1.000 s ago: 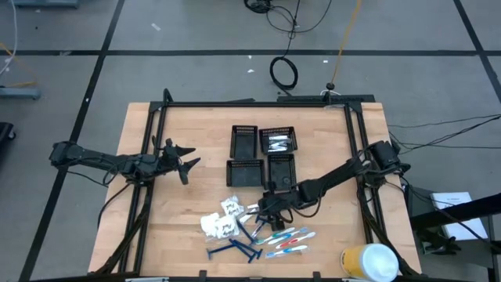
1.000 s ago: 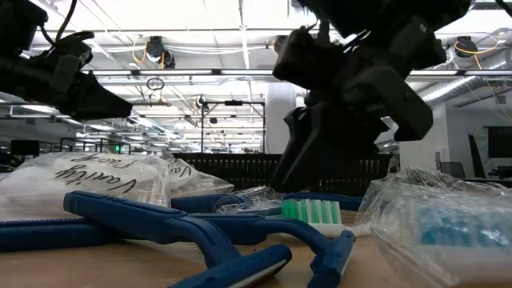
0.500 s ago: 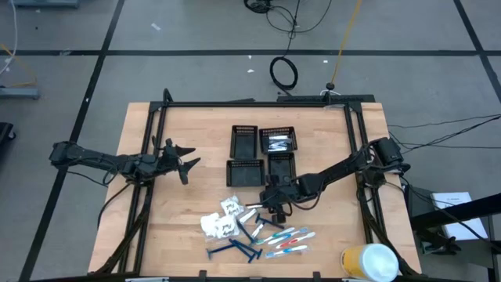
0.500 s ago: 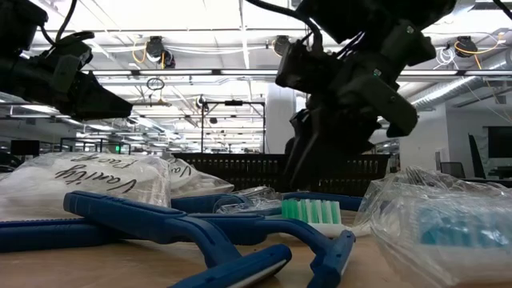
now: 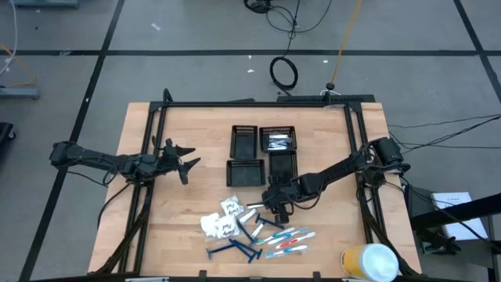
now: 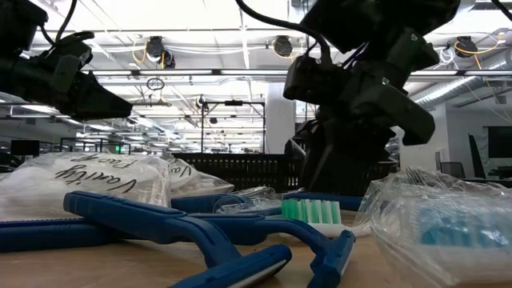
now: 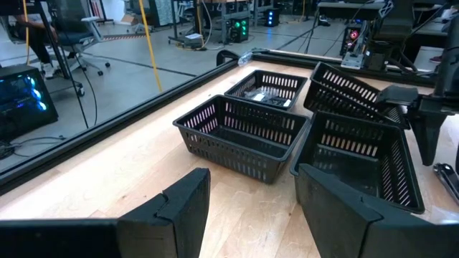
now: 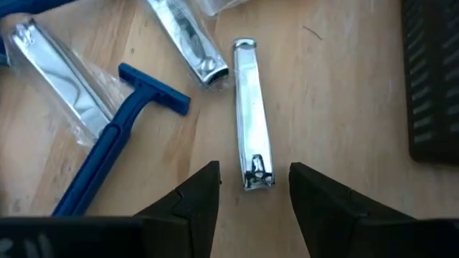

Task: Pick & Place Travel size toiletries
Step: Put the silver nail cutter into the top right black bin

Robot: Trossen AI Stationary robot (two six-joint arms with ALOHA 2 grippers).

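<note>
On the desk point(image 5: 188, 211), most toiletries point(image 5: 254, 231) lay unsorted; the right gripper point(image 8: 252, 188) hovered, fingers parted around a nail clipper point(image 8: 251, 120) (ungrasped), left gripper point(image 7: 251, 208) released.

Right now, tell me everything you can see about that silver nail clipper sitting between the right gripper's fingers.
The nail clipper is a slim, shiny, metal-looking bar with a lever along its top, unwrapped. It lies flat on the bare wooden table, touching nothing else. One end sits between the open fingers of the right gripper, which do not touch it. A wrapped clipper lies just beside its far end.
</note>
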